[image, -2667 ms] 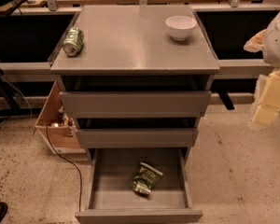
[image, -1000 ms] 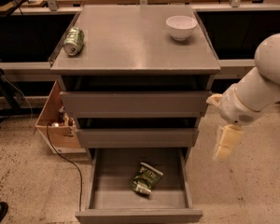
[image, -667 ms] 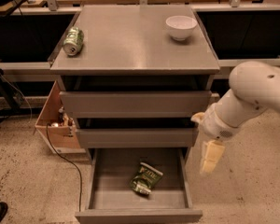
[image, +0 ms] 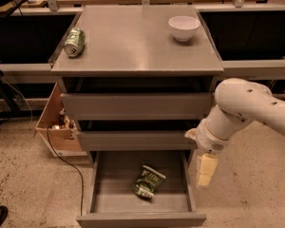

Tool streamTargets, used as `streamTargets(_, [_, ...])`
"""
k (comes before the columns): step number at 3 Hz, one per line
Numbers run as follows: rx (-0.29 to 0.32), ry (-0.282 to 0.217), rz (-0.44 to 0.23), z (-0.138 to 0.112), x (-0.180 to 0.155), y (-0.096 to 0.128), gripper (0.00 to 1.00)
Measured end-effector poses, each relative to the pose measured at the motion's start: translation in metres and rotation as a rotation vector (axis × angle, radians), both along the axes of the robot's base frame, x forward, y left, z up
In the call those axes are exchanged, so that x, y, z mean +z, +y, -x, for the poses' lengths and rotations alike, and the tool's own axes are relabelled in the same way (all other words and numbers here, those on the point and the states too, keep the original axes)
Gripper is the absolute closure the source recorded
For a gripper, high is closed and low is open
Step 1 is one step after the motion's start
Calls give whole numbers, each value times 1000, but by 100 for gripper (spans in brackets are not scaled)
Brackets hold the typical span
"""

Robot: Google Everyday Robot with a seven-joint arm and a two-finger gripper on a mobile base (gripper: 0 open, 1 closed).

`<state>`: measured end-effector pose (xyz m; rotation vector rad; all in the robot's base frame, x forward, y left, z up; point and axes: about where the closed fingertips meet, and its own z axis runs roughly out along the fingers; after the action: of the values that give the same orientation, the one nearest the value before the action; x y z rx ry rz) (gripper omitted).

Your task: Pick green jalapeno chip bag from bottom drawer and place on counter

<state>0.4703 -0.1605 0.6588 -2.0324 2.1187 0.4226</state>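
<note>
End effector [image: 206,171], fully open, hangs at 3 o'clock of the green jalapeno chip bag [image: 148,181], outside the bottom drawer [image: 140,218], and may clip its side wall.

The arm [image: 247,106] is a smooth, glossy white shell, thick and rounded, its bulbous joint dotted with a few small dark holes. It narrows to a white cylindrical wrist with a greyish patch underneath. The claw [image: 205,172] is pale cream-yellow and blocky, hanging just beside the bottom drawer [image: 142,219], at its right wall.
</note>
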Motion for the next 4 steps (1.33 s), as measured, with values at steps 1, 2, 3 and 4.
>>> streamTargets(1, [-20,24,-14,3,-13,0,0])
streamTargets(2, [-51,63,-38,-1,-51,5,0])
streamTargets(3, [-79,108,-68,-8,-104,7,0])
streamTargets(4, [-112,135,-126,-13,-160,11,0])
